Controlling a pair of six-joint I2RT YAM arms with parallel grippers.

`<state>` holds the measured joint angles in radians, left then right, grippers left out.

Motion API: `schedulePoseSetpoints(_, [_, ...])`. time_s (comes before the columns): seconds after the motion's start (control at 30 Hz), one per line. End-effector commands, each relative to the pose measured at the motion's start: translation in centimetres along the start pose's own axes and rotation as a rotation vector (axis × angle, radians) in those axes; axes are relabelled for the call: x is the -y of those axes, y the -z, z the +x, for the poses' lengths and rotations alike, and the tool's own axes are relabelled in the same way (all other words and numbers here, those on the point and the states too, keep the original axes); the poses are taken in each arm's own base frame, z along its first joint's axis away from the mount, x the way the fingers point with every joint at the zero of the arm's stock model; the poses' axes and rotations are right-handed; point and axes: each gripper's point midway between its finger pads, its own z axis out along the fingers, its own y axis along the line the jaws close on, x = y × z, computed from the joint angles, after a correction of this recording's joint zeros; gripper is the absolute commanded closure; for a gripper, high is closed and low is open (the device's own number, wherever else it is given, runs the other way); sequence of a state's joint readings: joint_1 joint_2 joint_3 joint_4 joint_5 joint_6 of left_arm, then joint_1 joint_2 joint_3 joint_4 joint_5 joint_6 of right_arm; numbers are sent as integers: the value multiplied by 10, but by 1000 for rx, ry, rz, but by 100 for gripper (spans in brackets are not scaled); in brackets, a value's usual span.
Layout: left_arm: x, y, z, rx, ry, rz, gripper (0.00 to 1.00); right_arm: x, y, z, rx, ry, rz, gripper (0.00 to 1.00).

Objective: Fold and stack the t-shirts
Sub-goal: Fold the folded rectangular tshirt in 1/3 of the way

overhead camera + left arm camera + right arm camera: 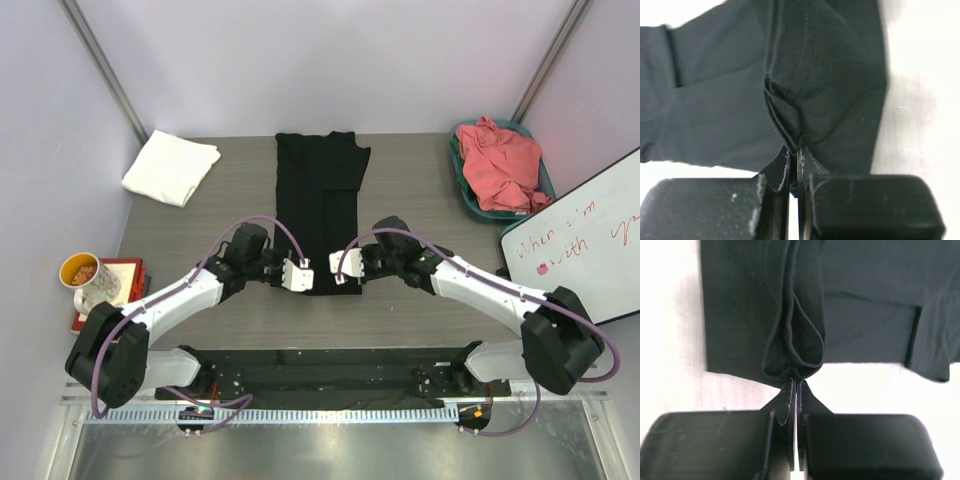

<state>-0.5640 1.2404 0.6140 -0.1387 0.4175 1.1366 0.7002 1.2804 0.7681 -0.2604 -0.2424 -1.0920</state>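
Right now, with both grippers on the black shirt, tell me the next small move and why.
The black t-shirt lies as a narrow lengthwise strip, and the left gripper and right gripper are each shut on its near hem. So I would probably lift both together a little and carry that hem toward the collar for a crosswise fold.

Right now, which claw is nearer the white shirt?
Left. The left claw grips the black shirt at its near hem, right of the white shirt; the right claw grips farther right.
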Motion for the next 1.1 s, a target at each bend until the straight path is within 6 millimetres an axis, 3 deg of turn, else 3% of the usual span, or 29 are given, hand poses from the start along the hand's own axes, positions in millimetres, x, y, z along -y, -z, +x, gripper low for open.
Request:
schedulePoseSetpoints(0.0, [-53,0,-7,24,-28,-104,100,49,-8,2,27,27,101,99])
schedulePoseSetpoints(0.17, [-78,-2,8,-1,-4,-123,100,82,-21,13,22,25,170,99])
schedulePoseSetpoints(0.37, [-90,-13,32,-30,0,-101,100,117,-38,25,10,21,248,99])
schedulePoseSetpoints(0.53, [-101,-30,50,-46,27,-82,100,137,-47,31,-2,30,282,99])
schedulePoseSetpoints(0.77, [-137,-46,64,-45,28,-118,100,159,-59,45,-29,27,309,99])
schedulePoseSetpoints(1.07, [-170,-54,85,-60,40,-177,100,186,-82,73,-67,2,339,99])
